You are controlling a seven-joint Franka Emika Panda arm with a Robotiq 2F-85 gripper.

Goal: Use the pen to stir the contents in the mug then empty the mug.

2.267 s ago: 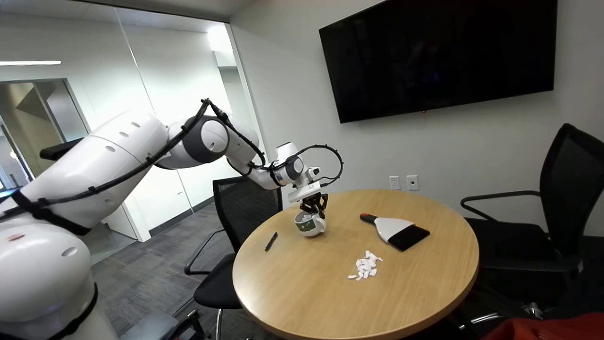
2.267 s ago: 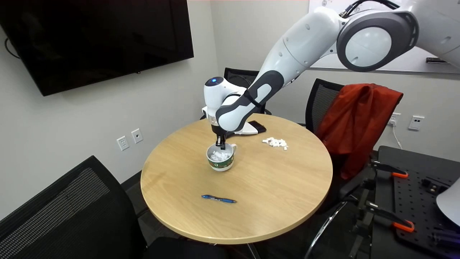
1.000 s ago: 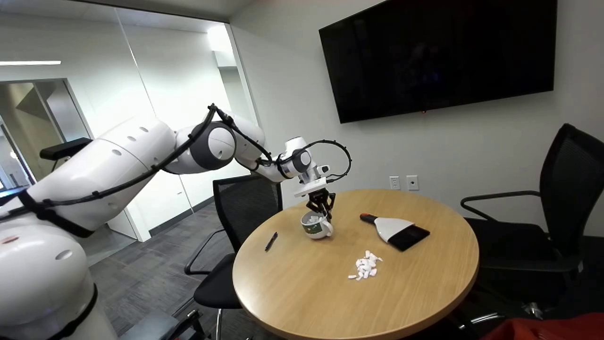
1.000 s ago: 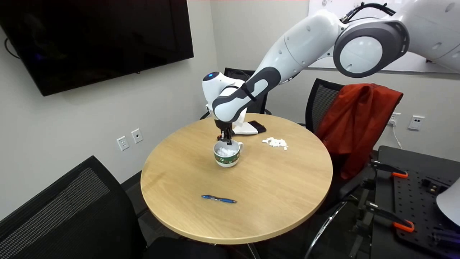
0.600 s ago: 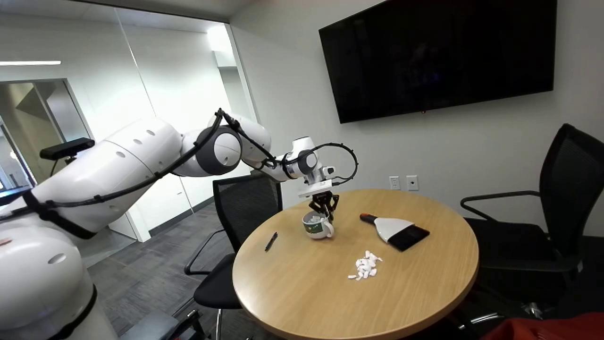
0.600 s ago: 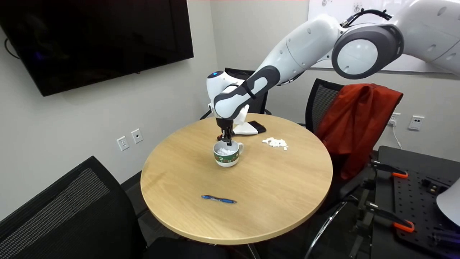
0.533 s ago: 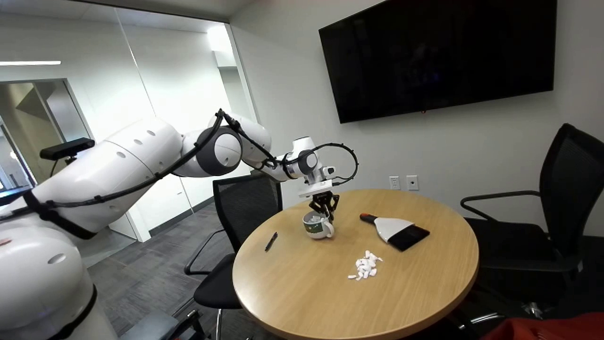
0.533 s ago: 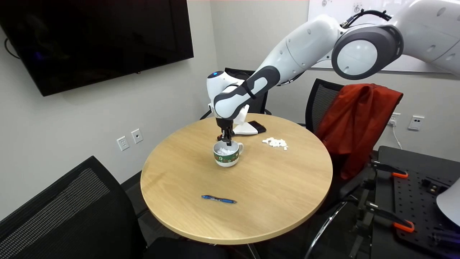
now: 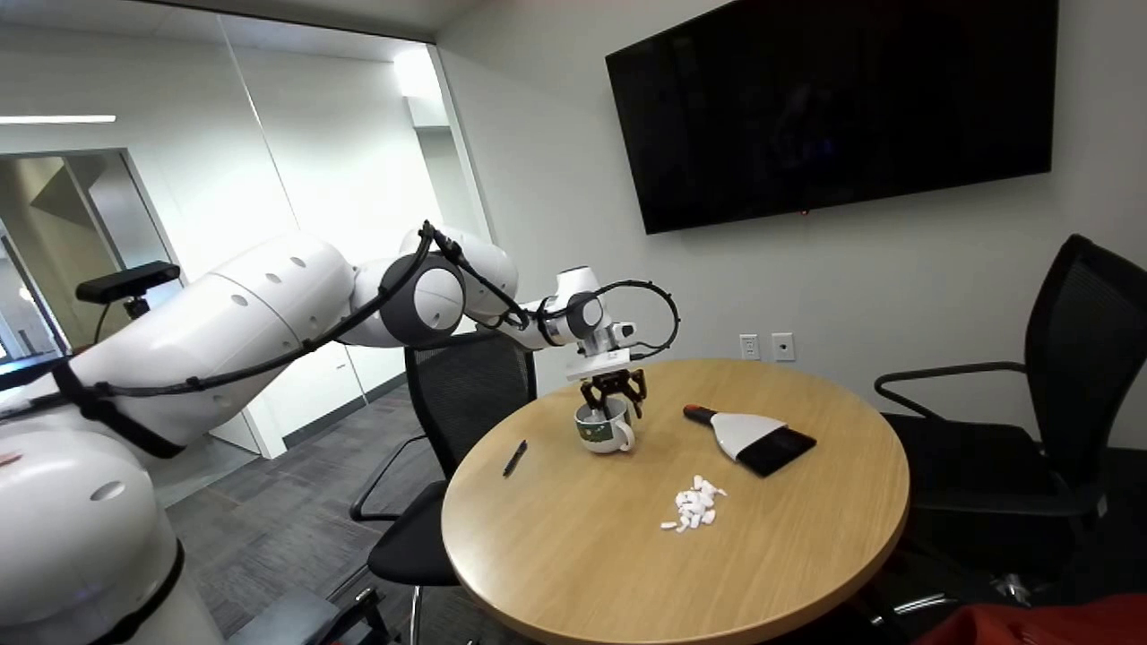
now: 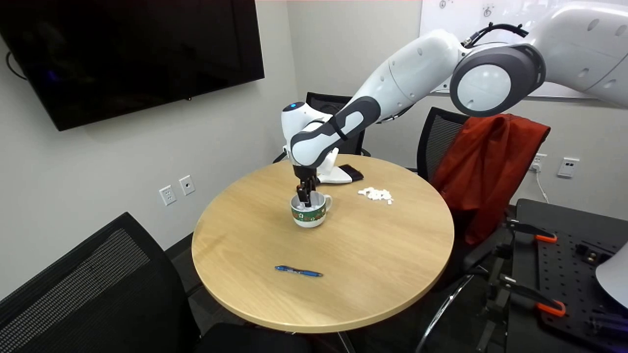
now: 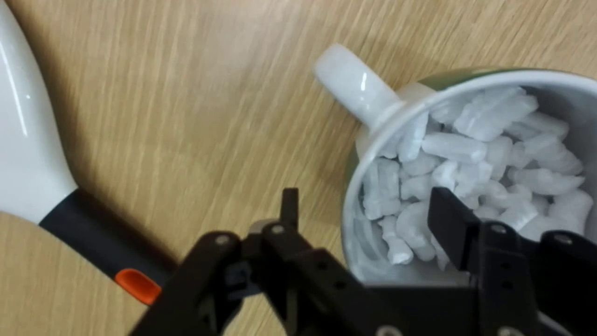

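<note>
Step in hand: by judgement, grasping the mug (image 10: 309, 218) to empty it, since the gripper (image 11: 367, 203) is set over its wall. The pen (image 10: 298, 271) lies free on the table (image 10: 378, 250), at 6 o'clock from the mug in an exterior view (12 at the top). Whether stirring is complete cannot be told.

Gripper: fingers wide apart, nothing held. In the wrist view they straddle the mug wall at about 8 o'clock. The outer finger (image 11: 289, 210) stands outside the rim; the inner finger (image 11: 448, 226) is over the bits (image 11: 461, 149). Its depth and any contact cannot be told.

Mug: upright, bits inside, handle (image 11: 357, 86) at 10 o'clock in the wrist view. A pile (image 10: 376, 194) of similar bits lies between 2 and 3 o'clock from the mug in an exterior view; the brush (image 10: 337, 175) lies at 1 o'clock.

Next move: align both fingers with the wall, close on it, confirm the hold, then lift before tilting. Caution: bits trapped against the wall may weaken the grip, and a one-wall pinch may let the mug swing. Tilt slowly.
</note>
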